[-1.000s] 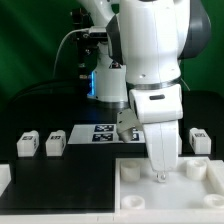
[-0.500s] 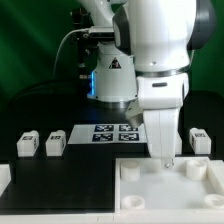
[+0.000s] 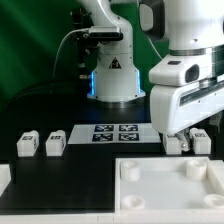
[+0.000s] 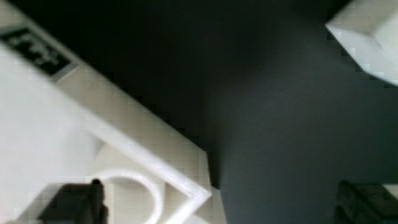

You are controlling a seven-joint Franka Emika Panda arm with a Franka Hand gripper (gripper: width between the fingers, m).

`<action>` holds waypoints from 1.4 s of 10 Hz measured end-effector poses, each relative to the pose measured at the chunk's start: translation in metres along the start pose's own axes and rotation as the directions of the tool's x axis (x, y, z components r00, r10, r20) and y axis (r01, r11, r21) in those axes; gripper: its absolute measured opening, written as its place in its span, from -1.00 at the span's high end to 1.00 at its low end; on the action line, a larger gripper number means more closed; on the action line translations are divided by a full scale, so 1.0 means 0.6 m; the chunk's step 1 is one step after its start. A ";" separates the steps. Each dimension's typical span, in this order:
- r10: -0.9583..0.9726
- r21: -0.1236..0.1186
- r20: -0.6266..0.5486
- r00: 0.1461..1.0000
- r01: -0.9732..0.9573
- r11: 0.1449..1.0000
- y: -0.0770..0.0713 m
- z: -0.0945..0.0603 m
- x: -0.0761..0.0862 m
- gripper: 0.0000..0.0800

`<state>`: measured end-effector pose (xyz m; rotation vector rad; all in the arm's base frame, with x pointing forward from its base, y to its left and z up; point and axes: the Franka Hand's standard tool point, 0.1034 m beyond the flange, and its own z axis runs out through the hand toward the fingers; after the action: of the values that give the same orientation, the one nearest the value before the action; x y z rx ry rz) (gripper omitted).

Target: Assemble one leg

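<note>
One leg (image 3: 55,143) looks light, stiff and rather slick (hard plastic, I judge), best pinched across its flat sides, while the gripper (image 4: 222,203) gapes wide, holding nothing.

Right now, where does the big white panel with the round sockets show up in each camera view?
Exterior view: the white panel fills the lower corner on the exterior view's right, in front of the marker board.
Wrist view: the white panel is a broad pale slab running diagonally across one side.
Shared landmark: a round socket near the panel's edge; which socket the wrist view shows is unclear.
</note>
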<state>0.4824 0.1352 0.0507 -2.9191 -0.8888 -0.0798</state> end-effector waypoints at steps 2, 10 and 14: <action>0.171 0.011 -0.002 0.985 -0.171 0.985 -0.003 0.000 0.001 -0.62; 0.528 0.012 0.183 0.829 -0.539 0.842 -0.061 0.007 -0.022 -0.62; 0.443 -0.017 0.654 0.614 -0.573 0.819 -0.090 0.012 -0.030 -0.62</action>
<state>0.4375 0.1708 0.0461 -2.8765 -0.0172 1.0336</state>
